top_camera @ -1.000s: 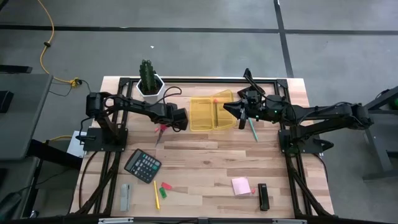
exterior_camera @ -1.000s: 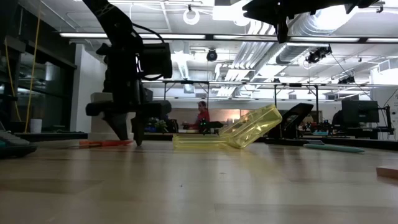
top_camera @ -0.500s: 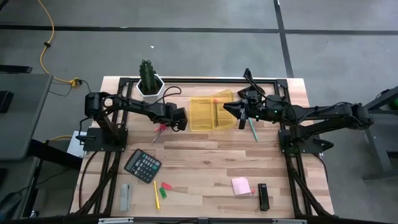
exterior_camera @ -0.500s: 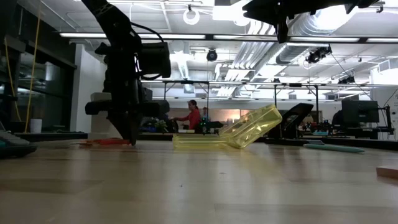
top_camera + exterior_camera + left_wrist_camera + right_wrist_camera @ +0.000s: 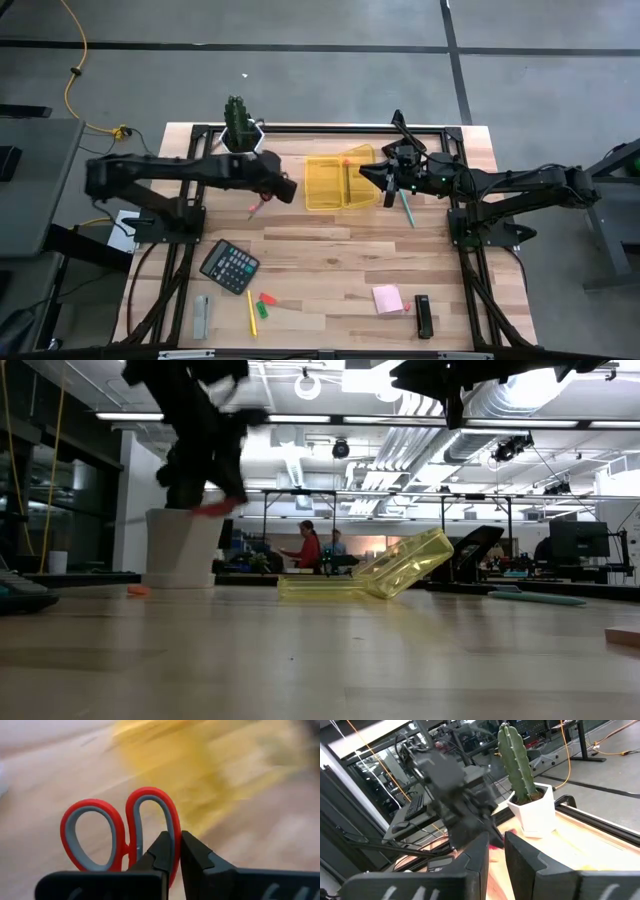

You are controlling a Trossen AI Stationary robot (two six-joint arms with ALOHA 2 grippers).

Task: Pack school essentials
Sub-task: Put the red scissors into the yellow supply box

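A: We start with the wooden table point(image 5: 330, 250). What sits at its centre?

B: Just toward 12 o'clock from centre we see the open yellow case point(image 5: 340, 183), its lid tilted up in the low view. At 11 o'clock stands the cactus pot point(image 5: 240, 135).

A: And the arms?

B: The left gripper point(image 5: 268, 195) hangs above the table at 9 o'clock from the case, fingers clamped on the red-handled scissors point(image 5: 125, 830). The right gripper point(image 5: 388, 190) is at 3 o'clock from the case, its fingers nearly closed with nothing visible between them; the teal pen point(image 5: 407, 208) lies beside it.

A: The smaller items?

B: Toward 7 o'clock we find the dark calculator point(image 5: 229, 266), the yellow pencil point(image 5: 250, 311) and the green and red pieces point(image 5: 264, 303). At 5 o'clock lies the pink sticky-note pad point(image 5: 388, 299)
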